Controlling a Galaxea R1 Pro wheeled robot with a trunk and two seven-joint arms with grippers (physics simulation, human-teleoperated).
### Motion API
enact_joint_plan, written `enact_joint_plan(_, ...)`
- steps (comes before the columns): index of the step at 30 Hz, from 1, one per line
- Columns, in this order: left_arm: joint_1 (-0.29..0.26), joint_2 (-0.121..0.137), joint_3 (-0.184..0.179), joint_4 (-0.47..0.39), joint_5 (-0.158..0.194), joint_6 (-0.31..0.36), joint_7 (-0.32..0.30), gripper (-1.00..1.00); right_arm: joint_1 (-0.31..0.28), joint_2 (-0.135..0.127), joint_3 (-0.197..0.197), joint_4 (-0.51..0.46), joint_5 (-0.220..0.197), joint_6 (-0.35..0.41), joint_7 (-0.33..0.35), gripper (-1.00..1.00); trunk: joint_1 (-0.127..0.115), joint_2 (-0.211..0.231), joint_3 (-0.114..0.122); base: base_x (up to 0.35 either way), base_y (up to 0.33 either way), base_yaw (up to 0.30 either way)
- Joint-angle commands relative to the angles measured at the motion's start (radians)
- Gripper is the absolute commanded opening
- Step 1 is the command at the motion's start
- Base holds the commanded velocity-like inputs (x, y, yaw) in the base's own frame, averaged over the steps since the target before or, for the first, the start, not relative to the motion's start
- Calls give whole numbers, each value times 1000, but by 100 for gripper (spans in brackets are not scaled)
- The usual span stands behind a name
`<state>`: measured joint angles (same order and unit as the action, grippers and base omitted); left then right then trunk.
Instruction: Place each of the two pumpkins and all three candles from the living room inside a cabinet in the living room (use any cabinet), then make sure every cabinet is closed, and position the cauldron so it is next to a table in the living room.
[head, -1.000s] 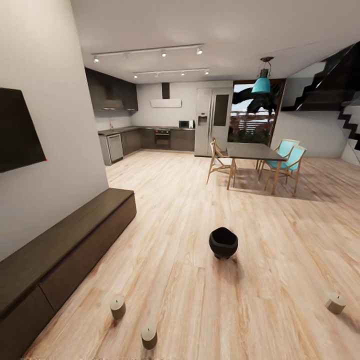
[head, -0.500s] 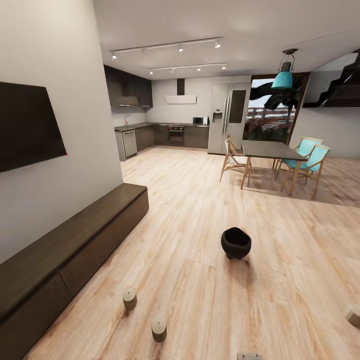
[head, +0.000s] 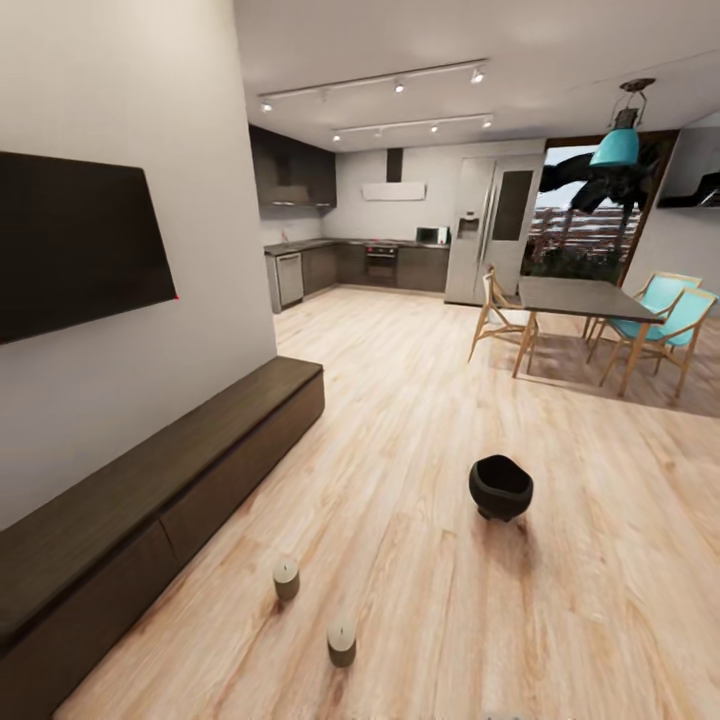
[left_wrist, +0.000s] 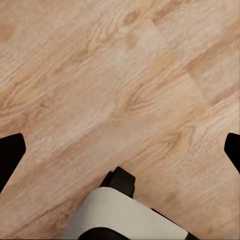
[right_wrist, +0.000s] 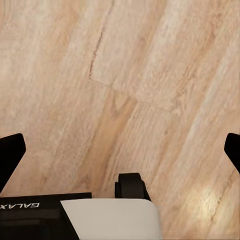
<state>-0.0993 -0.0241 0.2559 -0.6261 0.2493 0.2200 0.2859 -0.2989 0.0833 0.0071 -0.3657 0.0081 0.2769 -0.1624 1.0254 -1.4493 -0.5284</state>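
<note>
Wood floor (head: 420, 420) holds cauldron (head: 500, 487), two candles (head: 286, 579); both claws spread, tips cropped, seemingly empty.

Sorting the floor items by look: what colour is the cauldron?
Black all over, the cauldron shows best in the head view, standing on the pale wood floor.

I look over a pale plank floor (head: 400, 420) toward a dark kitchen (head: 350, 265). A black screen (head: 75, 245) hangs on the grey wall (head: 120, 80); a dining table (head: 580, 297) (turquoise chairs (head: 660, 320) beside it) stands under a teal lamp (head: 615, 145).
</note>
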Motion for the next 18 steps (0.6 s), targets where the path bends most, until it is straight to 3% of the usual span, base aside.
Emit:
enact_joint_plan(1, 0, -2, 1, -1, 12, 3, 2, 100, 1, 2, 1, -2, 1, 6, -4, 100, 0, -1, -2, -130, 76, 219)
enact_joint_plan(10, 0, -8, 0, 1, 16, -55, 2, 100, 4, 6, 50, 13, 0, -25, -5, 100, 0, -1, -12, -19, 11, 226)
enact_joint_plan(18, -1, -8, 0, 25, 15, -62, 2, 100, 4, 6, 59, 23, 0, -31, -5, 100, 0, -1, -21, -6, 0, 227)
